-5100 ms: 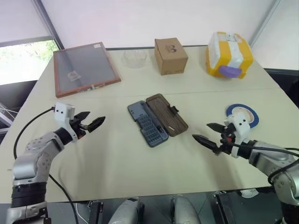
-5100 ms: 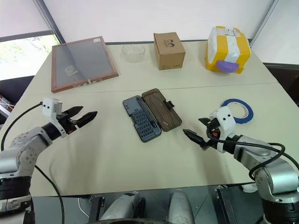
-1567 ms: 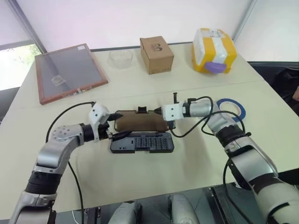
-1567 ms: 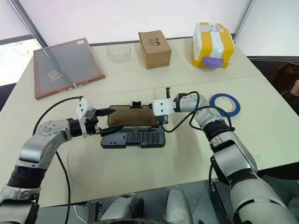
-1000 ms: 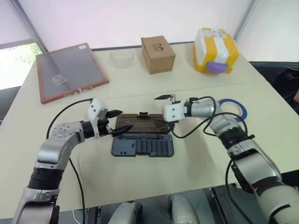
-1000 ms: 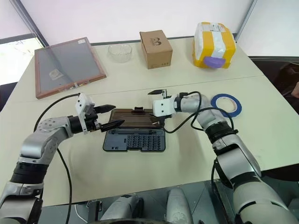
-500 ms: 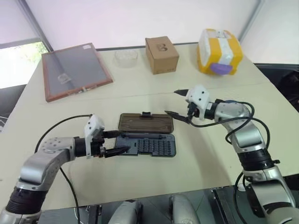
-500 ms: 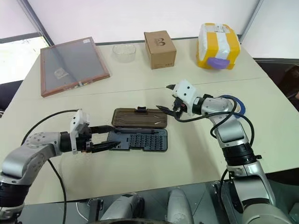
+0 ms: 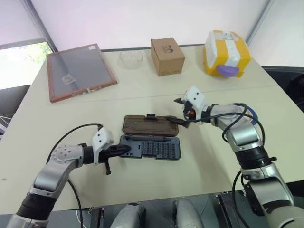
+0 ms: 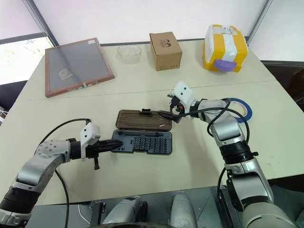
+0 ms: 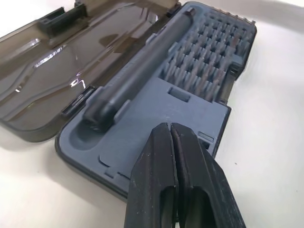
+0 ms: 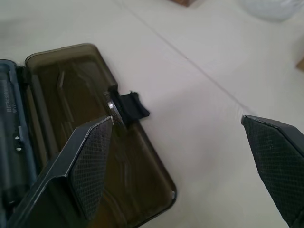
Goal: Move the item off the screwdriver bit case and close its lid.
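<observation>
Cream bench (image 9: 71, 118), head view: the bit case (image 9: 156, 149) lies open at frame centre, long axis left-right, lid (image 9: 149, 126) flat above. Left wrist view: left gripper (image 11: 169, 127), jaws together, over the case's end. Right wrist view: right gripper (image 12: 175, 121), jaws apart, above the lid.

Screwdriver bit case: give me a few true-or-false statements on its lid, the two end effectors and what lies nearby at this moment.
1. The screwdriver bit case has its lid shut. False: the lid lies open, flat on the table beside the bit tray.
2. The left end effector is shut, with its tips at the case's left end. True.
3. The right end effector is shut on the lid. False: it is open, at the lid's right end.
4. A blue tape roll lies on the table by the right arm. True.
</observation>
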Action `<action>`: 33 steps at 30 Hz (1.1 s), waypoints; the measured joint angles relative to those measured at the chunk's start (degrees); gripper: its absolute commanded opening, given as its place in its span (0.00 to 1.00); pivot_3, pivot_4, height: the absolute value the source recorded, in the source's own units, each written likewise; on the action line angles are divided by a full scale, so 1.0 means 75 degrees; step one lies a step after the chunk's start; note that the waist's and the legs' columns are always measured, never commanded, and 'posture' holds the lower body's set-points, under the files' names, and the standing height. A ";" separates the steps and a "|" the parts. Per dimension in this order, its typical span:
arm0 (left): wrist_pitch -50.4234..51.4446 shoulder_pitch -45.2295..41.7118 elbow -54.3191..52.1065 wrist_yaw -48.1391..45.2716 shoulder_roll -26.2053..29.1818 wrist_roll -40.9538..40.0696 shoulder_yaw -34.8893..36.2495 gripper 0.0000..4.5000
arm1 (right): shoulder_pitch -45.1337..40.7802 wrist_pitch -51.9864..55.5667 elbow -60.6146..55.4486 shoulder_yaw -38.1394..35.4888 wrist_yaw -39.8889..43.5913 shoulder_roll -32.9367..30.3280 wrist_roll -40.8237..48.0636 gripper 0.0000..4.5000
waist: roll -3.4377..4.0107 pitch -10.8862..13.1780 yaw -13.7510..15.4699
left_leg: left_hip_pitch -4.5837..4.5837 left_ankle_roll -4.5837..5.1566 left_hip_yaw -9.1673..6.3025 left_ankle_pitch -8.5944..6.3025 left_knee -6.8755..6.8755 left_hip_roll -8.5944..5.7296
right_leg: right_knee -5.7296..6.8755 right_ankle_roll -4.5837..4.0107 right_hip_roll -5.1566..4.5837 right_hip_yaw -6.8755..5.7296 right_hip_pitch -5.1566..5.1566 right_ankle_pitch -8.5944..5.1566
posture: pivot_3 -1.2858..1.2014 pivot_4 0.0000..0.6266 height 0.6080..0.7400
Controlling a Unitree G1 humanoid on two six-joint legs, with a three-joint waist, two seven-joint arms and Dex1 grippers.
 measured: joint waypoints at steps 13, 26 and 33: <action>-0.0452 0.0217 0.0128 0.0284 -0.0173 0.0164 -0.0132 0.02 | -0.1812 0.0096 0.3739 0.0763 0.0324 0.0959 -0.0569 1.00 | 0.0041 -0.0026 0.0006 | 0.0038 0.0000 -0.0007 0.0000 -0.0003 -0.0001 | -0.0011 0.0000 0.0001 -0.0001 0.0043 0.0000 | 0.52 0.24 1.00; -0.0518 0.0547 0.0059 0.0698 -0.0428 0.0335 -0.0224 0.00 | -0.2789 -0.1652 0.5924 0.1380 0.1531 0.1171 -0.1713 0.02 | 0.0139 -0.0190 -0.0009 | 0.0139 0.0008 -0.0012 -0.0007 -0.0039 0.0000 | -0.0028 -0.0003 0.0006 0.0004 0.0126 -0.0001 | 0.52 0.24 1.00; -0.0473 0.0709 -0.0026 0.0817 -0.0490 0.0383 -0.0235 0.00 | -0.2629 -0.3735 0.6214 0.1765 0.1294 0.1164 -0.2578 0.02 | 0.0130 -0.0267 -0.0003 | 0.0276 0.0008 -0.0014 -0.0009 -0.0126 0.0003 | -0.0058 -0.0006 0.0010 0.0011 0.0213 -0.0003 | 0.52 0.24 1.00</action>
